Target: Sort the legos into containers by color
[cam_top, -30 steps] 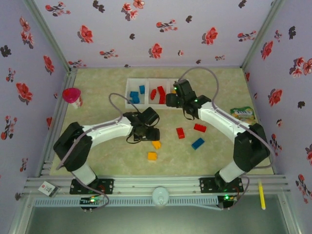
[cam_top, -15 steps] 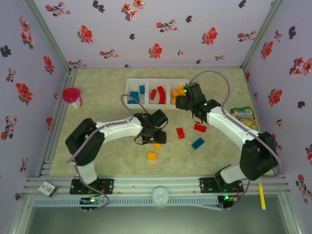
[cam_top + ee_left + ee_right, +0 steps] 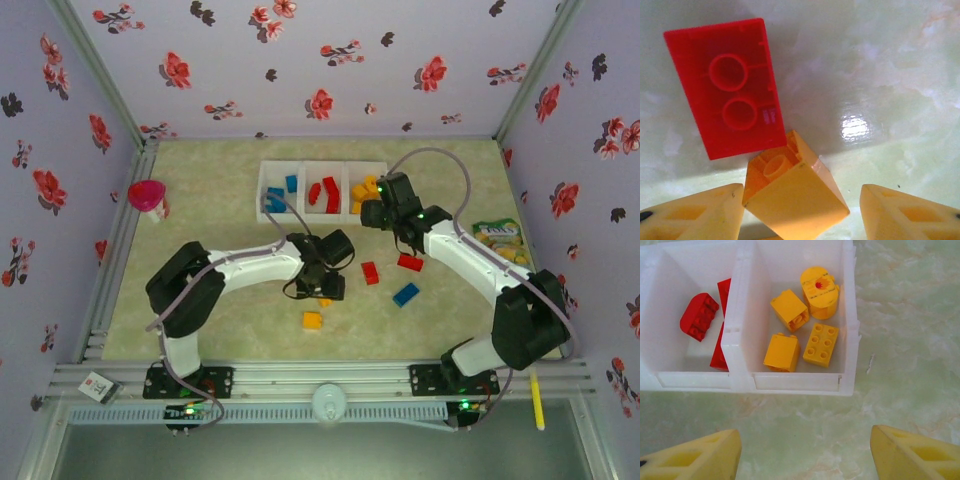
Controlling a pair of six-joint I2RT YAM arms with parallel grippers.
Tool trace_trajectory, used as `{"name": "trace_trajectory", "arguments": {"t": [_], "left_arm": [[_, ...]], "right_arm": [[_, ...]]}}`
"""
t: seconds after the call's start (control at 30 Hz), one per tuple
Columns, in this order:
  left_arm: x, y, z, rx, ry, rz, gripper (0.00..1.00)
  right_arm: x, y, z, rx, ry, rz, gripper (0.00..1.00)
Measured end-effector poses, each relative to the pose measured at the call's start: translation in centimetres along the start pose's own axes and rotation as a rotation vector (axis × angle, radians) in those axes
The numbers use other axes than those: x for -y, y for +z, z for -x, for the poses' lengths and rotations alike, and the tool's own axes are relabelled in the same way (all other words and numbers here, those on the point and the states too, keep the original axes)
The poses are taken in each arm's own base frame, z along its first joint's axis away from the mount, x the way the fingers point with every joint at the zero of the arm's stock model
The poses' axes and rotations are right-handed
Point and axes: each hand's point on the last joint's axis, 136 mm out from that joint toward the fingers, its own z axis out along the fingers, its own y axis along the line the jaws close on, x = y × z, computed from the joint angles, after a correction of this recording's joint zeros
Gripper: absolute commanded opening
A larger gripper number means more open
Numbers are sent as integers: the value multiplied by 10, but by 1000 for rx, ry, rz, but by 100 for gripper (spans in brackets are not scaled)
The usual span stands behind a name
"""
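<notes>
One yellow lego (image 3: 795, 195), seemingly within left tool (image 3: 800, 200).

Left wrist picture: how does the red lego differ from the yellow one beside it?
The red lego lies flat, hollow underside up, showing two round tubes; the yellow lego is tilted, one tube showing. The yellow lego sits between the fingers of the open left pincer; the red lego lies beyond them. Both rest on the table, unsorted.

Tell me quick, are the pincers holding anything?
Left pincer: open, straddling a yellow brick, not gripping it.
Right pincer: open, empty.
</notes>
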Motion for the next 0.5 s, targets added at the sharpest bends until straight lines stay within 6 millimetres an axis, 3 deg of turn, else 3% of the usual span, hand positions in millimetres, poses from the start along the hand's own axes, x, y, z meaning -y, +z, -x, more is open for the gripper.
{"name": "trace_trajectory", "arguments": {"t": [0.23, 0.4, 0.5], "left_arm": [[-2, 7, 2, -10, 13, 32, 62], [10, -2, 18, 39, 56, 15, 49], [13, -4, 23, 56, 73, 13, 47]], "right_arm": [[1, 1, -3, -5, -1, -2, 70], [3, 1, -6, -12, -3, -5, 70], [3, 1, -6, -11, -2, -5, 70]]}}
